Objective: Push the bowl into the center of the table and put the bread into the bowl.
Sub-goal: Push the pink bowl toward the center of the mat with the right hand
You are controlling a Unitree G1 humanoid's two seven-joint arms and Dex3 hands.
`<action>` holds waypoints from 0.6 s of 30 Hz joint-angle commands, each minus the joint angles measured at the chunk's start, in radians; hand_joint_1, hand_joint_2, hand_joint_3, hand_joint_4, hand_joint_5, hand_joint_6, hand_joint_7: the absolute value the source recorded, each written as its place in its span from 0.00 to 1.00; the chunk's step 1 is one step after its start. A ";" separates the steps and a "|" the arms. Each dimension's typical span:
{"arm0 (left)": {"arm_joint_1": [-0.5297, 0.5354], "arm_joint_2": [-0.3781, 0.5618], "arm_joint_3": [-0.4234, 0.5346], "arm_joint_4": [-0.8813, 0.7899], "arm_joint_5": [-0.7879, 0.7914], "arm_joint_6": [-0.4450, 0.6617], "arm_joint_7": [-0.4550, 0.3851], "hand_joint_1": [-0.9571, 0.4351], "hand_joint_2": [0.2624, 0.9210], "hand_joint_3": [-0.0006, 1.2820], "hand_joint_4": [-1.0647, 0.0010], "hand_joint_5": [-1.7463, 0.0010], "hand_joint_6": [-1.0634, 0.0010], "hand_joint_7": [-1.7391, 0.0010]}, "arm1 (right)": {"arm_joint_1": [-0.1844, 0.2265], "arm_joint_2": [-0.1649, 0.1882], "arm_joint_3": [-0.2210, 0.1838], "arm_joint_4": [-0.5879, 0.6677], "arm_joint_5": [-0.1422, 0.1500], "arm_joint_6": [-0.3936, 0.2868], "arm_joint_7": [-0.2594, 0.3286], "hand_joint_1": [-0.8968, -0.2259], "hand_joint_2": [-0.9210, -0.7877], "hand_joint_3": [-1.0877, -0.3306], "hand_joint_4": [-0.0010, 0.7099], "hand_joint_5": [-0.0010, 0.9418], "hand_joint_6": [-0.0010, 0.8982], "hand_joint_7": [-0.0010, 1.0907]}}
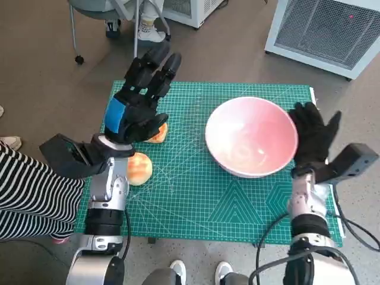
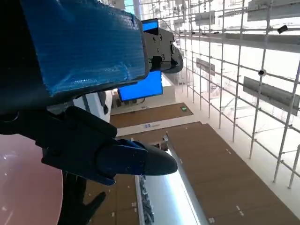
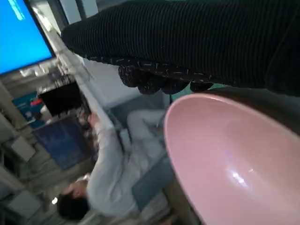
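Left hand (image 1: 138,105), the black one with blue tape, is hovering over the left side of the green mat (image 1: 196,208) with its fingers spread wide and holding nothing. One piece of bread (image 1: 158,133) is peeking out from under that hand, so it looks like the hand is getting ready to come down and grab it. A second round bread roll (image 1: 139,168) is lying just beside it, nearer the robot. Going right, the pink bowl (image 1: 252,136) is sitting a bit right of the middle of the table, and nothing is in it yet. Right hand (image 1: 313,135), in the black glove, is resting flat and open against the bowl's right edge, probably so it can push the bowl toward the middle.
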 commanded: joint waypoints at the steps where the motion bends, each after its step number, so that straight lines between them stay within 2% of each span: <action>1: 0.015 0.014 0.013 -0.007 -0.006 -0.016 -0.007 0.22 1.00 0.20 0.92 1.00 1.00 0.78 | -0.007 0.031 -0.012 0.023 0.027 0.031 0.021 0.41 0.00 0.35 0.22 0.00 0.15 0.21; 18: 0.022 0.013 0.027 -0.003 -0.013 -0.021 -0.008 0.22 1.00 0.19 0.90 1.00 0.99 0.79 | -0.068 0.114 -0.060 0.048 0.098 0.091 0.050 0.44 0.00 0.30 0.17 0.00 0.15 0.19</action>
